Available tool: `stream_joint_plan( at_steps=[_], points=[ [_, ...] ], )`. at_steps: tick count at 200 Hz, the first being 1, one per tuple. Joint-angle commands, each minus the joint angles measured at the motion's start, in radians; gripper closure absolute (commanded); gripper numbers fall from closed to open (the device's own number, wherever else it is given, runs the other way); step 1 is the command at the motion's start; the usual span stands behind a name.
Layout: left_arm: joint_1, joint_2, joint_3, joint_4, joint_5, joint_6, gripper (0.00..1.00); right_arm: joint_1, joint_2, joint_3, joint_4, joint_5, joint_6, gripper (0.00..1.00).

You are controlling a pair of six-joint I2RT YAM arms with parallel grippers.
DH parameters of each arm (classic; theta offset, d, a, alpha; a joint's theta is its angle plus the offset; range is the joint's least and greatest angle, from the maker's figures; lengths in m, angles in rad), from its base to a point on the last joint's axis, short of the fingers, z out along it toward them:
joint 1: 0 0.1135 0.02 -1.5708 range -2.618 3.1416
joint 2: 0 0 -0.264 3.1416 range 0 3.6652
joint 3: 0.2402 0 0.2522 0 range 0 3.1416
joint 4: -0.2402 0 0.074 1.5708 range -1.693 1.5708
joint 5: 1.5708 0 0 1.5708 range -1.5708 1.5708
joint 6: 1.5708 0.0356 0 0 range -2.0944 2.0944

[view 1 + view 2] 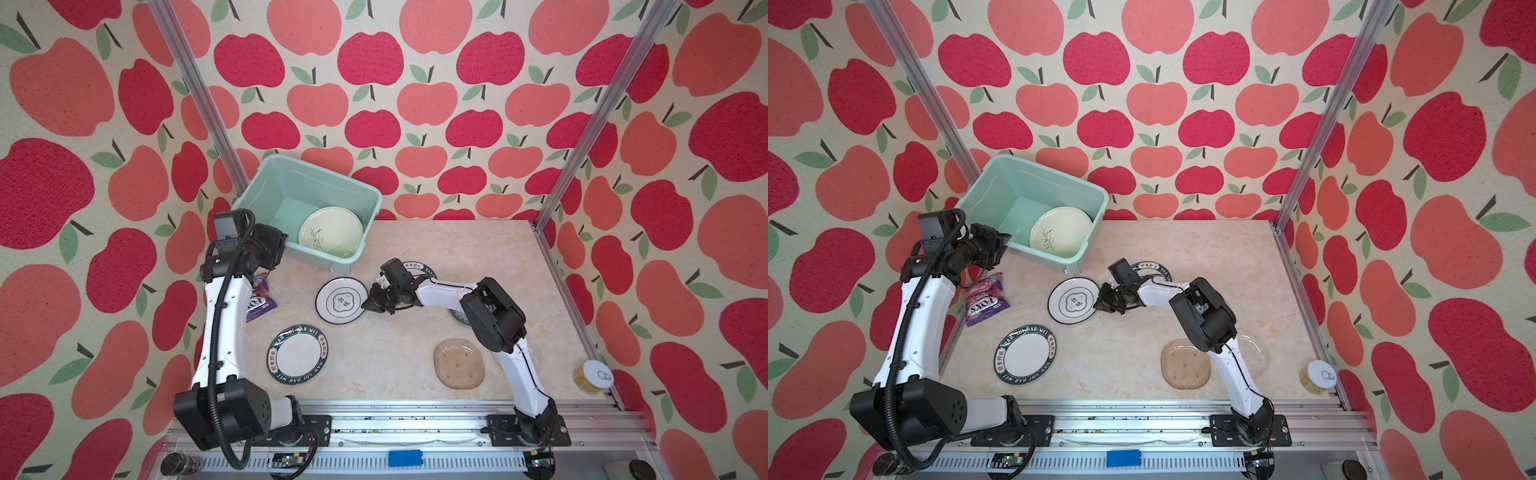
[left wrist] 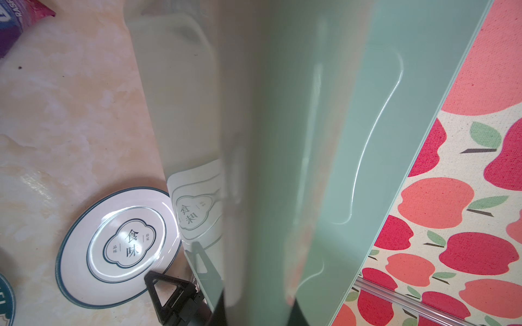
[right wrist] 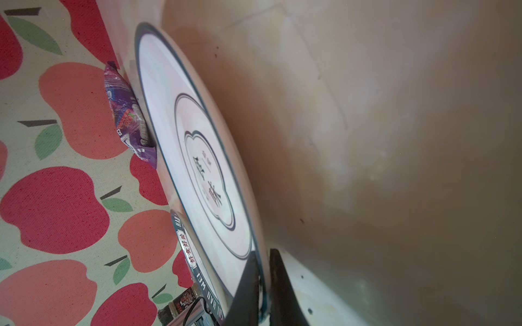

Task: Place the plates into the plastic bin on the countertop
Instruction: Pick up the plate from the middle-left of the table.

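Right gripper point(image 1: 366, 304) is pinched shut on the rim of the emblem plate point(image 1: 341, 301). One finger is on top of the rim and one is under it. Grabbing the thin edge is probably the only way to get hold of such a flat dish. This plate lies near the middle of the countertop point(image 1: 457, 249), just in front of the plastic bin point(image 1: 316, 178).

Left gripper point(image 1: 279, 249) is closed on the bin's near wall. It looks like it is holding the bin in place, so the bin will not slide when a plate drops in. The bin is at the back left corner of the countertop.

Only the leaf plate point(image 1: 330, 232) is in the bin so far, leaning on its right wall. A lettered plate point(image 1: 297, 353) is near the front left, and a tan plate point(image 1: 459, 363) is near the front edge. Another lettered plate point(image 1: 419, 266) peeks out from behind the right arm.

Next, the emblem plate needs a lift up and over the bin's rim.
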Motion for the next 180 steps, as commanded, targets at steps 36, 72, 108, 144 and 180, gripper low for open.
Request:
stream_joint_plan(
  at_steps=[36,72,108,144,180],
  points=[
    [0.007,-0.083,0.039,0.238,0.094,-0.038,1.00,-0.005,-0.077,0.013,-0.074,0.062,-0.044,1.00],
    [0.008,-0.081,0.043,0.242,0.103,-0.041,1.00,-0.025,-0.154,-0.060,-0.054,0.074,-0.041,1.00],
    [0.008,-0.076,0.046,0.251,0.124,-0.044,1.00,-0.048,-0.243,-0.138,-0.042,0.075,-0.032,1.00],
    [0.007,-0.073,0.055,0.246,0.151,-0.035,1.00,-0.084,-0.362,-0.179,-0.177,0.101,-0.087,1.00],
    [0.008,-0.075,0.067,0.254,0.174,-0.030,1.00,-0.152,-0.500,-0.222,-0.303,0.141,-0.159,1.00]
  ],
)
